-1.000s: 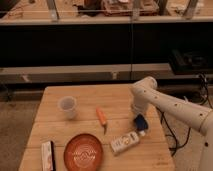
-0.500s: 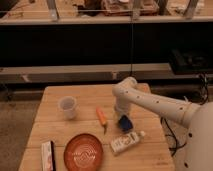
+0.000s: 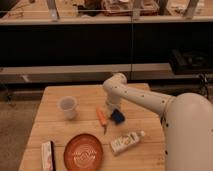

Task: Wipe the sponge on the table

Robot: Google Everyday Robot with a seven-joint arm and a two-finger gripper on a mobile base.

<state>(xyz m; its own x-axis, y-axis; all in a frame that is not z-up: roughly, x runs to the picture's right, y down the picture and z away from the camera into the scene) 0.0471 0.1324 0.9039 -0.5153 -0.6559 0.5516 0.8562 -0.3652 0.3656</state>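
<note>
The dark blue sponge [image 3: 118, 116] rests on the light-brown wooden table [image 3: 145, 107] near its middle, just right of an orange carrot [image 3: 102, 119]. My gripper [image 3: 114, 111] points down onto the sponge from the white arm that reaches in from the right, and it is shut on the sponge. The sponge's upper left part is hidden by the gripper.
A clear cup [image 3: 68, 107] stands left of the carrot. A white bottle [image 3: 126, 142] lies toward the front, an orange-red plate [image 3: 83, 151] sits at front centre, and a small flat box [image 3: 47, 153] lies at the front left. A dark shelf unit runs behind the table.
The gripper and the sponge have slid left across the table, from near the right side to the middle beside the carrot. The other objects have not moved.
</note>
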